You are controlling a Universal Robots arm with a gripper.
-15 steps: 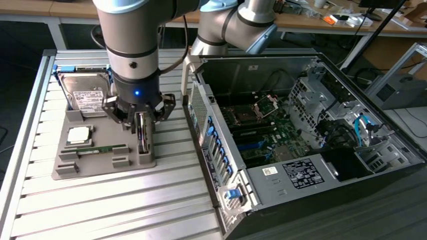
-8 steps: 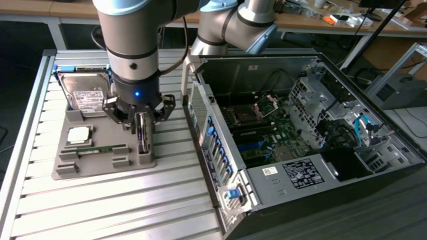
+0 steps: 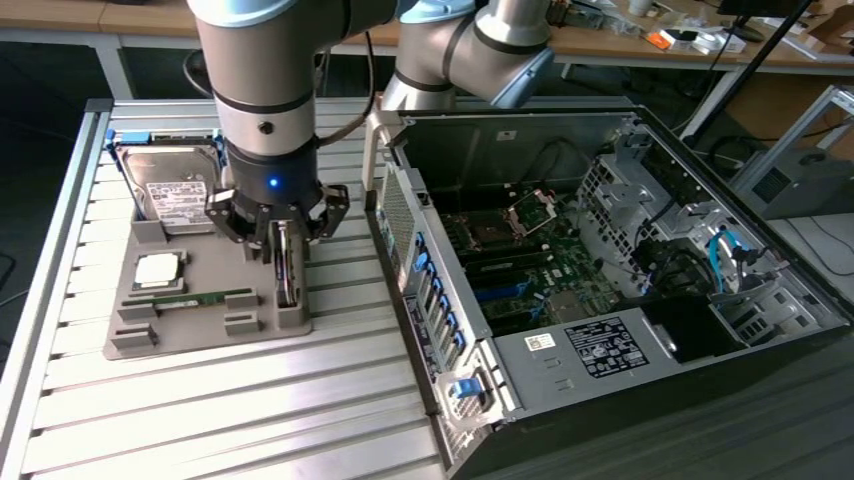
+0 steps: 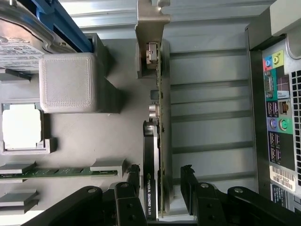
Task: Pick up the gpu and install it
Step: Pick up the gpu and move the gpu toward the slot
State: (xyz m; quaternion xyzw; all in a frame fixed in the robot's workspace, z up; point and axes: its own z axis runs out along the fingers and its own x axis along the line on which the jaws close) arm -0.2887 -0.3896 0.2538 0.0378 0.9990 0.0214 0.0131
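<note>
Now the gpu [image 3: 284,282] stands on its long edge in a slot of the grey tray [image 3: 200,335], at the tray's side toward the open computer case [image 3: 416,262]. Between tray and case wall, a narrow strip of counter [image 3: 340,300] is free. The end effector [image 3: 282,243] hangs over the card with jaws partly open, one of its fingers [image 4: 134,181] on each side. It grips nothing. One finger is just beside the card, while the other has a clear gap. The silvery bracket [image 4: 151,33] is at the card's far end.
</note>
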